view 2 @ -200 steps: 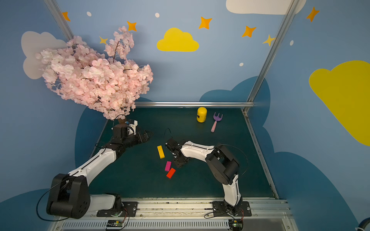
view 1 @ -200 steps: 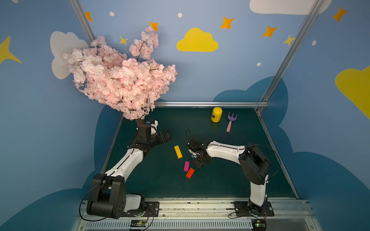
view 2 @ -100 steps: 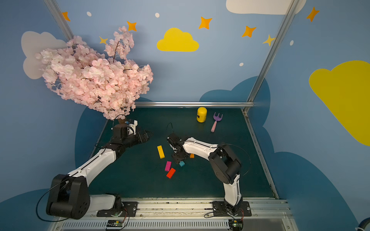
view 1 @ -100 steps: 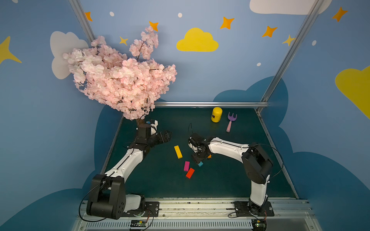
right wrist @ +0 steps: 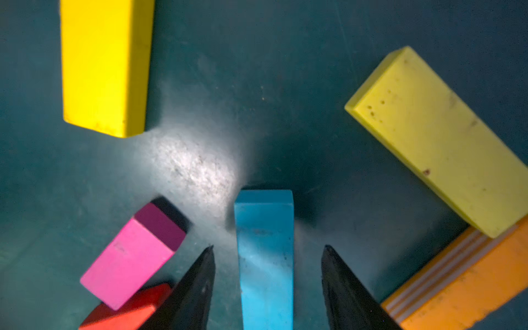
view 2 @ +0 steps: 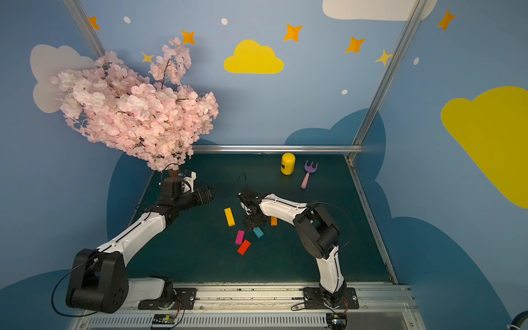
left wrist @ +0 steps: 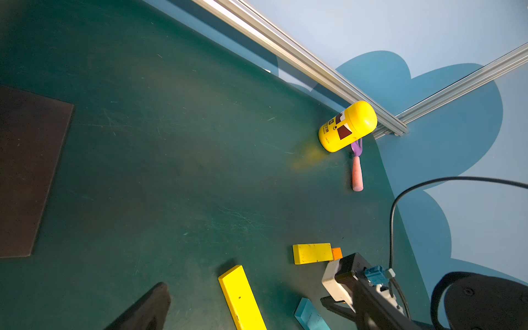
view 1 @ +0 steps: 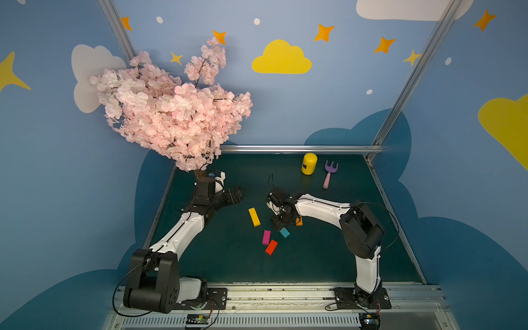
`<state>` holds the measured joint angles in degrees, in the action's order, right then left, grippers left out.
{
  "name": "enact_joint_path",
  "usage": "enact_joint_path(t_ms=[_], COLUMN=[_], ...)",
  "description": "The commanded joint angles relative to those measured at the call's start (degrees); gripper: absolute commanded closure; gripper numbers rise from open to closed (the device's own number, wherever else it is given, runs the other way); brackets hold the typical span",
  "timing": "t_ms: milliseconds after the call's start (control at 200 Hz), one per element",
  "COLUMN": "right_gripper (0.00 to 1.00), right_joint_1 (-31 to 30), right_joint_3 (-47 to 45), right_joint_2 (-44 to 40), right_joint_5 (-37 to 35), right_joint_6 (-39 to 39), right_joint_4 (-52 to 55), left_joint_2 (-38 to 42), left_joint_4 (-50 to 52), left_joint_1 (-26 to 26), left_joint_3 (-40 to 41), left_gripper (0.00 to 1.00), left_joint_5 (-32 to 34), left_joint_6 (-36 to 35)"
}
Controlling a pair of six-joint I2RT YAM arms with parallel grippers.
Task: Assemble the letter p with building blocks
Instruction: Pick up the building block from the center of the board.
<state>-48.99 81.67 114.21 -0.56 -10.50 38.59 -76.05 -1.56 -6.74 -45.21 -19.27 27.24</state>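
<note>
Building blocks lie loose mid-table and no letter p shape shows. A yellow bar lies to the left, with magenta and red bars in front of it. The teal bar lies flat between the fingers of my right gripper. That gripper is open, with a gap on each side of the bar. In the right wrist view the second yellow bar meets the orange bar. My left gripper hovers open and empty at the back left.
A yellow can and a purple-pink rake stand at the back right by the metal rail. A pink blossom tree overhangs the back left corner above my left arm. Its dark base plate lies beside my left gripper.
My right gripper's jaws have opened and let go of the teal bar, which now shows on the mat beside the magenta one. The left arm has not moved.
</note>
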Motion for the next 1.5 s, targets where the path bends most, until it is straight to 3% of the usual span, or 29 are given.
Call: enact_joint_path(t_ms=[0,370,766,926,1261,1492], right_gripper=[0.41,0.45,0.72,0.78,0.8,0.8], right_joint_1=[0.54,1.42,1.0,0.85,1.45,2.13], right_joint_3=[1.65,1.66,2.97,2.71,0.7,-3.12], right_joint_2=[1.4,2.99,4.26,3.58,-2.31,-5.7], right_joint_5=[1.02,2.0,2.25,2.01,6.36,8.24], right_joint_6=[-0.88,-0.82,0.96,2.17,19.16,25.93], right_joint_4=[-0.36,-0.77,-0.09,0.17,6.01,6.67], left_joint_2=[0.0,0.02,0.62,0.64,0.87,1.34], left_joint_4=[-0.47,-0.37,0.0,0.03,-0.15,-0.46], left_joint_1=[0.27,0.33,0.48,0.48,0.5,0.45], left_joint_3=[0.63,0.74,0.79,0.67,0.75,1.03], left_gripper=[0.0,0.0,0.0,0.0,0.0,0.0], left_joint_5=[0.16,0.28,0.6,0.51,0.12,0.19], left_joint_6=[-0.71,-0.9,-1.12,-1.03,-0.76,-0.79])
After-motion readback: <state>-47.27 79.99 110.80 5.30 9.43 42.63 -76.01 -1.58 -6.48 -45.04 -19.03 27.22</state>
